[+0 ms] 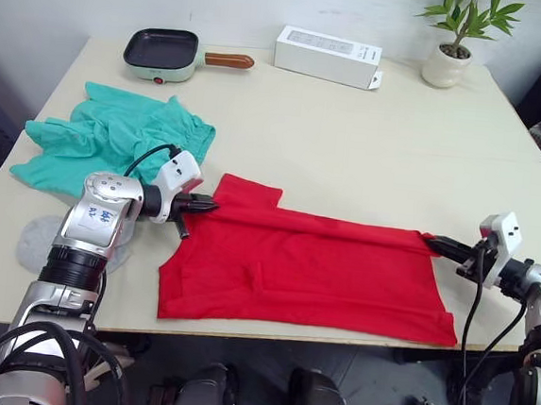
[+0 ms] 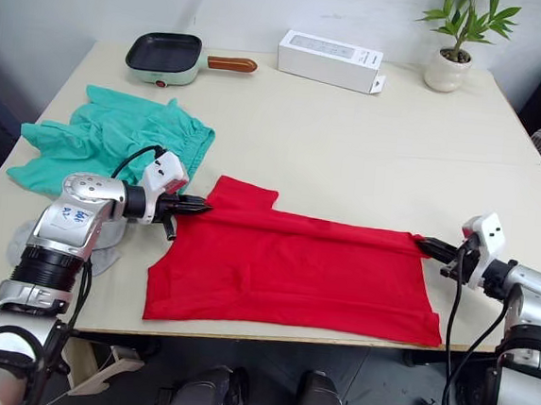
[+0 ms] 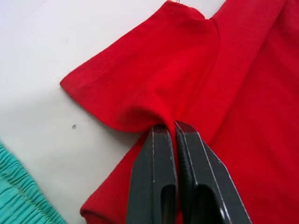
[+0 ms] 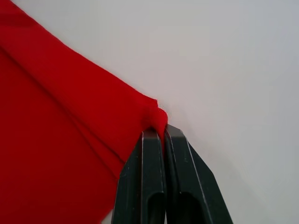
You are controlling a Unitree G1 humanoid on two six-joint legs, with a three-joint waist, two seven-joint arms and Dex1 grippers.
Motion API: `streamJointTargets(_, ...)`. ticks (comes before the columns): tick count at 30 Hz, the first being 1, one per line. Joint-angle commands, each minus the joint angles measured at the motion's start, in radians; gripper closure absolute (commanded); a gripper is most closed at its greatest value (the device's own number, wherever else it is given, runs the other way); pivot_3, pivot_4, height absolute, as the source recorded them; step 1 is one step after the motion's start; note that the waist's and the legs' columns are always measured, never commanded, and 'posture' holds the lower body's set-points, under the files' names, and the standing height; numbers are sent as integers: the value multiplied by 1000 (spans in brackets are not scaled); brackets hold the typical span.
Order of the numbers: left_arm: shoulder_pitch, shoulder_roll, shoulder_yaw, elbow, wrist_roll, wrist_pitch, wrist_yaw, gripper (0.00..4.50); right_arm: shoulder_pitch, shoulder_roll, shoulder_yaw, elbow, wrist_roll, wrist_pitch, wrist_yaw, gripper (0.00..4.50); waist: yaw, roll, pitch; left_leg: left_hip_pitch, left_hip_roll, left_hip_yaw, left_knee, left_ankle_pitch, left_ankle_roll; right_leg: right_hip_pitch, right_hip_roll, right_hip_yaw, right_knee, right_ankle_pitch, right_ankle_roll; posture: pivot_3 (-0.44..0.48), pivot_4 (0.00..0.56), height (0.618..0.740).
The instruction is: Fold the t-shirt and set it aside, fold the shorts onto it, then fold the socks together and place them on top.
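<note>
Left eye view, left hand [image 1: 212,204] and right hand [image 1: 430,240] both pinching t-shirt [image 1: 312,272]

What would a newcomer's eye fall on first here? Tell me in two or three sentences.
First, the red t-shirt, spread along the table's near edge, with the left gripper and the right gripper each pinching one end of its far edge. Next, the teal shorts, crumpled on the robot's left beyond the left arm. Along the far edge stand a small pan, a white box and a potted plant.
</note>
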Motion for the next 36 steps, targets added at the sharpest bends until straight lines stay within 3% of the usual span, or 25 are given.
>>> streamJointTargets(1,2,25,8,-31,-16,35,6,4500,20,-12,9,-51,-5,-26,-39,4475,0,0,0,0,0,0,0,0,0,0,0,0,0,0,0,0,150,740)
streamJointTargets(3,-20,36,10,-22,-40,89,-26,3771,16,-23,6,-56,11,10,-25,4500,0,0,0,0,0,0,0,0,0,0,0,0,0,0,0,0,150,740)
streamJointTargets(6,-62,77,-9,-8,-74,153,-122,2854,24,-57,25,-83,12,56,34,3813,1,0,0,0,0,0,1,0,0,0,0,0,0,0,0,0,150,740)
streamJointTargets(12,-249,89,-31,133,-98,288,-182,907,-2,-136,40,-89,-3,58,71,1727,10,0,0,-1,0,-1,4,-1,1,1,0,0,1,0,0,0,150,740)
streamJointTargets(15,-359,37,-37,257,-75,318,-113,0,-31,-176,52,-64,-18,48,79,623,9,0,0,-1,0,0,4,-1,1,1,0,0,1,0,0,0,150,740)
streamJointTargets(16,-393,10,-41,312,-61,305,-77,0,-43,-185,56,-53,-23,40,78,247,9,0,0,-1,0,-1,4,-1,1,1,0,-1,1,0,0,0,150,740)
streamJointTargets(18,-444,-47,-61,438,-17,235,-2,0,-65,-191,68,-27,-36,16,76,53,7,0,0,-1,0,0,5,-1,1,1,0,0,1,0,0,0,150,740)
streamJointTargets(25,-538,-204,-66,802,63,2,204,0,-130,-164,128,40,-84,-55,55,53,0,-1,0,-1,0,0,4,-1,1,0,0,-1,1,0,0,0,150,740)
streamJointTargets(29,-552,-258,-50,901,68,-72,228,0,-184,-147,159,91,-110,-54,49,53,1,-1,0,-1,0,1,5,-1,1,0,0,0,2,0,0,0,150,740)
streamJointTargets(33,-558,-282,-33,928,67,-116,215,884,-239,-124,170,138,-112,9,81,0,6,-1,0,-1,-1,0,6,-1,1,0,-2,-1,2,0,0,0,150,740)
streamJointTargets(36,-556,-285,-30,926,73,-132,200,1850,-256,-117,191,162,-132,12,89,0,14,-1,0,-1,-2,-1,6,-2,2,0,-4,-2,3,0,0,0,150,740)
